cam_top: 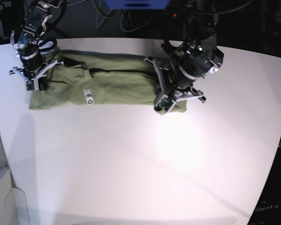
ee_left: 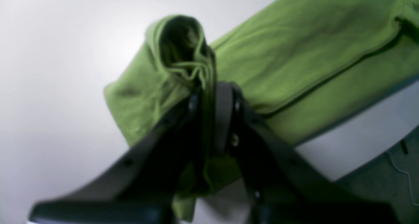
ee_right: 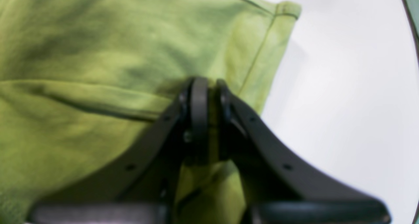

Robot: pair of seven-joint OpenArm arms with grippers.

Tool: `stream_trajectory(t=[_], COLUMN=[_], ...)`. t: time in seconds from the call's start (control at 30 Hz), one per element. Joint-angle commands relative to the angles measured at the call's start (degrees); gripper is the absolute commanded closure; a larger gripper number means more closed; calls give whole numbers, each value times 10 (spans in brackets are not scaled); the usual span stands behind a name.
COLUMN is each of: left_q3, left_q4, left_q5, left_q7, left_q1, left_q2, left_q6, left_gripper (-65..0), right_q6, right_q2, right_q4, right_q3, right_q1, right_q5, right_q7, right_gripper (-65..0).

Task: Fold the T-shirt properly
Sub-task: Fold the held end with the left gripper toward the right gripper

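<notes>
Gripping T-shirt (cam_top: 112, 84) ends: left end effector (ee_left: 209, 90), right end effector (ee_right: 209, 86).

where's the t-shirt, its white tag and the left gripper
T-shirt (cam_top: 117, 86), base view, middle panel of the cloth
white tag (cam_top: 89, 97), base view, its centre
left gripper (ee_left: 212, 90), left wrist view, between fingertips pinching cloth

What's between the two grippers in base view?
The T-shirt, folded into a long band, spans from right gripper to left gripper; a white tag sits midway.

White table (cam_top: 140, 164) — dark cables (cam_top: 107, 18) behind
</notes>
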Motion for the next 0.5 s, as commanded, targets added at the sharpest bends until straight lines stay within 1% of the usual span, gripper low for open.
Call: stream_trajectory(t=[0.0, 0.1, 0.3, 0.47], left_q3=[2, 5, 40, 44], left_q4=[11, 11, 6, 5], left_q5=[-8, -12, -8, -13], left_q7=[-8, -8, -14, -13], left_q1=[-5, 3, 23, 23], left_q2=[4, 4, 4, 4], left_q6=[1, 1, 1, 1], left_gripper=[-7, -7, -7, -7], right_q6=[8, 8, 8, 8], right_q2=[1, 1, 1, 1], right_q4=[-1, -1, -1, -1], right_q3=[-2, -2, -2, -2], right_q1=[-3, -3, -5, -6], right_q5=[-19, -19, -19, -19], right_q7=[-28, -28, -28, -28], right_gripper=[-42, -42, -42, -42])
